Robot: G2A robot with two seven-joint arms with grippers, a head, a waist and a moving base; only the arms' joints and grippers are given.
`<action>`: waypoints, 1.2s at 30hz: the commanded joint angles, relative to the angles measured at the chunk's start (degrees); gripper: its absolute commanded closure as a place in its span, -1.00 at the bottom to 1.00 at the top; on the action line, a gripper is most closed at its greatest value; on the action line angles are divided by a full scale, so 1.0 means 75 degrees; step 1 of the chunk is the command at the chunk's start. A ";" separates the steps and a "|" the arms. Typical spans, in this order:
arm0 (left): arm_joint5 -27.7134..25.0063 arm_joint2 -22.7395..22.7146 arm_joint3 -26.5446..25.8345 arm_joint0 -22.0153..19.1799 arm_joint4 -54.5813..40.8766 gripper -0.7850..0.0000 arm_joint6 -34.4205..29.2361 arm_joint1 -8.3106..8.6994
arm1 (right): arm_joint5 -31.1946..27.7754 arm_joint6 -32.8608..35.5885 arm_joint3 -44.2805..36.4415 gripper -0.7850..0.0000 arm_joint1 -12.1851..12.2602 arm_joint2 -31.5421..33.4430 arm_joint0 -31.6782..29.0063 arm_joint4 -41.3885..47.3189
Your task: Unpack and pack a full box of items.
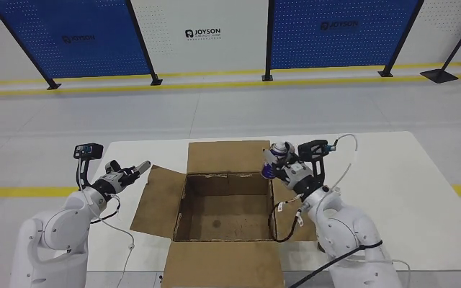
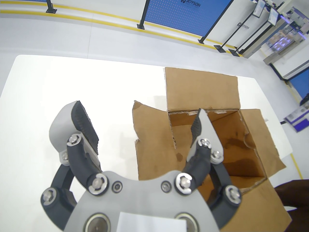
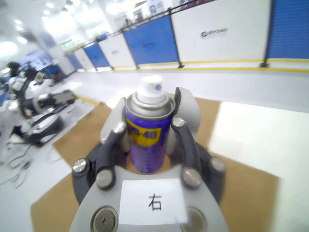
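An open cardboard box (image 1: pixel 225 209) stands in the middle of the white table, all flaps spread out and its inside bare. My right gripper (image 1: pixel 277 162) is shut on a blue spray can (image 1: pixel 273 161) with a white nozzle, held over the box's far right corner. In the right wrist view the spray can (image 3: pixel 147 131) sits upright between the fingers (image 3: pixel 186 112) of the right gripper (image 3: pixel 150 112). My left gripper (image 1: pixel 137 171) stands open with nothing in it, over the table left of the box. The left wrist view looks past this left gripper (image 2: pixel 141 119) at the box (image 2: pixel 217 131).
The white table (image 1: pixel 403 180) has bare room on both sides of the box. A dark object (image 2: pixel 294 199) shows at the edge of the left wrist view, beside the box's near flap. Blue and white barrier panels (image 1: pixel 216 36) stand on the floor behind the table.
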 commanded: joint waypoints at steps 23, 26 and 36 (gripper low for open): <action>0.0000 0.0000 0.0000 0.0000 0.0000 -1.00 0.0000 0.0000 | 0.0458 -0.0831 -0.0727 1.00 0.0323 0.2022 -0.1781 -0.1677; 0.0000 0.0000 0.0000 0.0000 0.0000 -1.00 0.0000 0.0000 | 0.0274 -0.0932 -0.0707 1.00 0.0324 0.1798 -0.1827 -0.1652; 0.0000 0.0000 0.0000 0.0000 0.0000 -1.00 0.0000 0.0000 | 0.0791 -0.1609 -0.0224 1.00 0.0407 0.2291 -0.2204 -0.2181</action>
